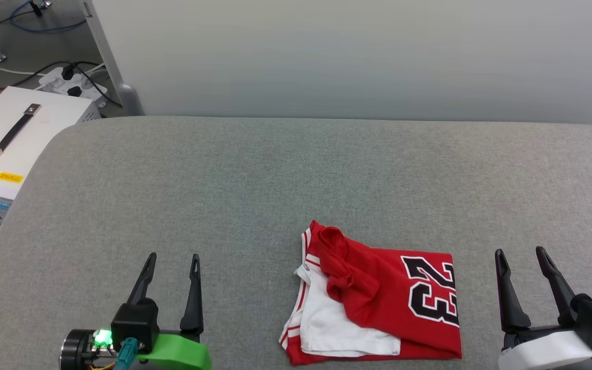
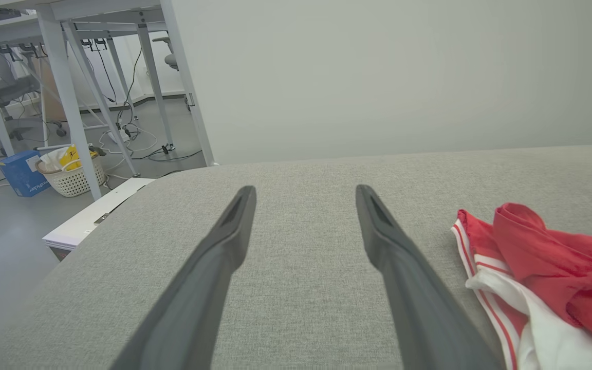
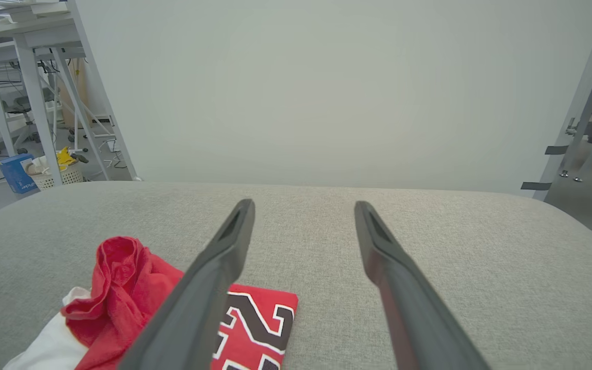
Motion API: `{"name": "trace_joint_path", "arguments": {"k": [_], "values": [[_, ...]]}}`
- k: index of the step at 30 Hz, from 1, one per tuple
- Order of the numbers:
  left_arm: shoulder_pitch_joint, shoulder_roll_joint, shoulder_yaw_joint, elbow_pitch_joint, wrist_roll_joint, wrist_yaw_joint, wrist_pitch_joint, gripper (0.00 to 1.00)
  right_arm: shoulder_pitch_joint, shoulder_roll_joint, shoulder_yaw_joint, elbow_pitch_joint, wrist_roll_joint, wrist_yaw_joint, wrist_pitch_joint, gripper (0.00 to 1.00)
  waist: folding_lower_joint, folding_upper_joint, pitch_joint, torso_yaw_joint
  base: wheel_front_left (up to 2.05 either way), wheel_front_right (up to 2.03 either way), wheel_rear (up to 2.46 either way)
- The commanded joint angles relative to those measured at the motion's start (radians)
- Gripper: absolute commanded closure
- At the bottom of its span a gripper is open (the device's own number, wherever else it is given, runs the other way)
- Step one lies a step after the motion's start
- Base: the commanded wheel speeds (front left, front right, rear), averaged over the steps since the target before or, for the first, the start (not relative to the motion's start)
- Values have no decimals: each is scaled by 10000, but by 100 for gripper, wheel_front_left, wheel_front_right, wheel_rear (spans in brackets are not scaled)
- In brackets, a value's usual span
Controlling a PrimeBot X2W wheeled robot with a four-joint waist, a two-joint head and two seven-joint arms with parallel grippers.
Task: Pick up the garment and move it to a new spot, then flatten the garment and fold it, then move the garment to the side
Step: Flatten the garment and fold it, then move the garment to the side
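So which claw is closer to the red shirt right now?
Right. The right claw sits open just beside the garment, at its numbered edge, not touching. The left claw is farther off on the white-sleeve side, also open.

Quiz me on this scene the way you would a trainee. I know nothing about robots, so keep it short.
1. True or false: the garment lies on the grey surface, between the left gripper and the right gripper.
2. Which number is printed on the garment? A) 23 B) 45 C) 7
3. Fill in the blank: both grippers stand ____, touching nothing.

Key: 1 true; 2 A; 3 open.
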State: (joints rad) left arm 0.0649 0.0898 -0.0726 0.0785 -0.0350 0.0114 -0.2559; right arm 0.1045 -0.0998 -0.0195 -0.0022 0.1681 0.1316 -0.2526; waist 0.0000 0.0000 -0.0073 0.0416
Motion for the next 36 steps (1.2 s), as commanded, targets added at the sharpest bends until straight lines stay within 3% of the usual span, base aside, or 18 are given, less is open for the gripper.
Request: {"name": "trace_joint_path", "arguments": {"k": [1, 19, 25, 28, 30, 36], "values": [[188, 14, -23, -26, -15, -52, -59, 0, 174, 33, -48, -6, -96, -9, -90, 0, 0, 0, -66, 18, 0, 0, 0], [306, 44, -44, 255, 14, -61, -59, 0, 230, -12, 49, 427, -577, -9, -91, 0, 0, 0, -82, 64, 0, 0, 0], [156, 31, -65, 247, 12, -67, -59, 0, -686, -571, -375, 163, -353, -9, -91, 0, 0, 0, 88, 97, 0, 0, 0], [22, 24, -71, 246, 13, -70, -59, 0, -1473, -1305, -283, 151, -65, -9, 20, 0, 0, 0, 232, 109, 0, 0, 0], [-67, 16, -79, 257, 10, -73, -59, 0, -2019, -1968, 103, 203, 203, -9, 635, 0, 0, 0, 318, 124, 0, 0, 0], [-292, -9, -113, 288, 8, -88, -59, 0, -3210, -3633, 1330, 232, 2348, -9, 4600, 0, 0, 0, 557, 244, 0, 0, 0]]}}
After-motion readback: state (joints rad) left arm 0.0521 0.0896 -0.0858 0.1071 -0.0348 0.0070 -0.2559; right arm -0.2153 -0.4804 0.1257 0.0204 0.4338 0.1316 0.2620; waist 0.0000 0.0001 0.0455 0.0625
